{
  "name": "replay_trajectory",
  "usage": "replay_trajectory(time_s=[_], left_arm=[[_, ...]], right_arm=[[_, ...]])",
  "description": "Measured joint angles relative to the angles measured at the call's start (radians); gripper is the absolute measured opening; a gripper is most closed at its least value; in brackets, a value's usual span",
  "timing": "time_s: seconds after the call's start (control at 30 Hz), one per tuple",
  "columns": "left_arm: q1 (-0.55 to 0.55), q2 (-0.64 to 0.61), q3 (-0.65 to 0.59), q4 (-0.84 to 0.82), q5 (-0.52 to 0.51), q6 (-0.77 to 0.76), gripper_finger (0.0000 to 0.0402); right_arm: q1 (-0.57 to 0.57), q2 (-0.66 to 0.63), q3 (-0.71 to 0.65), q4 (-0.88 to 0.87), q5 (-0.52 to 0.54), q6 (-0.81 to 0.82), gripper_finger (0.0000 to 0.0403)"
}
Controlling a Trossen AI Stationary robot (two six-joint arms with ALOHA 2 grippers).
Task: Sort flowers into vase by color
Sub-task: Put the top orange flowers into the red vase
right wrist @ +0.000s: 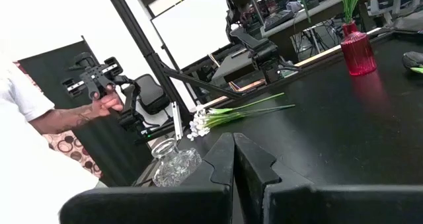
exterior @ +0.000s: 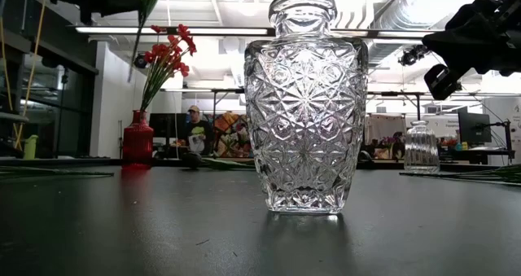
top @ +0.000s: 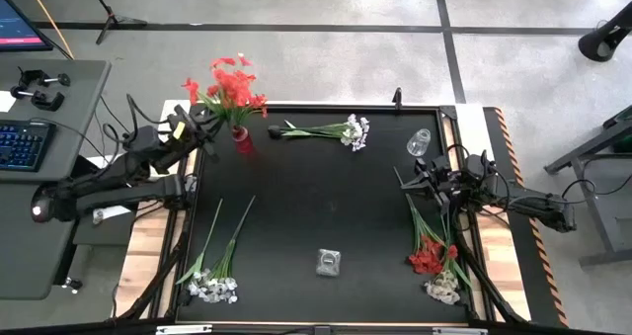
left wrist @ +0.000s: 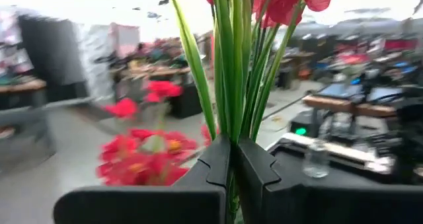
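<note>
1. Nearest the low camera stands a cut-glass vase (exterior: pixel 306 105), empty, at lower centre of the overhead frame.
2. My left tool (left wrist: pixel 232 174) is clamped on a red flower spray (left wrist: pixel 231 59), held high beside the red vase (top: pixel 240 139) at upper left.
3. Risk, as I judge it: that vase already holds red flowers (top: pixel 229 86); crowding its narrow neck could miss the mouth or tip it.
4. The thin stems might also slip in my grip.
5. My right tool (right wrist: pixel 232 159) is closed and empty, above the mixed red-and-white bunch (top: pixel 434 258) at lower right.
6. Count: three vases, including a clear one (top: pixel 420 142) at upper right; two white bunches (top: pixel 346 130) (top: pixel 213 288) lie on the counter (top: pixel 316 207).
</note>
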State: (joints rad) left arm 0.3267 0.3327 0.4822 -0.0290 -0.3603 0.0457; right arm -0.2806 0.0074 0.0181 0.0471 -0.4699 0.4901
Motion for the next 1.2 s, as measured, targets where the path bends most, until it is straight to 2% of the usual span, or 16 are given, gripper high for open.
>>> replay_trajectory(time_s=[0.13,0.23,0.53,0.7,0.83,0.97,1.2], left_arm=[[0.071,-0.030,-0.081,0.101,0.140,-0.006,0.0000],[0.135,-0.064,-0.096,0.152,0.224,0.019,0.0000],[0.337,-0.155,-0.094,-0.015,0.492,0.040,0.0000],[0.450,-0.127,-0.094,-0.023,0.588,0.090,0.0000],[0.553,-0.075,-0.094,-0.009,0.702,0.116,0.0000],[0.664,0.013,-0.094,0.099,0.853,0.109,0.0000],[0.821,0.141,-0.094,0.200,1.018,0.086,0.0000]], right_arm=[[0.000,0.000,0.000,0.000,0.000,0.000,0.0000],[0.000,0.000,0.000,0.000,0.000,0.000,0.0000],[0.000,0.000,0.000,0.000,0.000,0.000,0.0000],[0.000,0.000,0.000,0.000,0.000,0.000,0.0000],[0.000,0.000,0.000,0.000,0.000,0.000,0.0000],[0.000,0.000,0.000,0.000,0.000,0.000,0.0000],[0.000,0.000,0.000,0.000,0.000,0.000,0.0000]])
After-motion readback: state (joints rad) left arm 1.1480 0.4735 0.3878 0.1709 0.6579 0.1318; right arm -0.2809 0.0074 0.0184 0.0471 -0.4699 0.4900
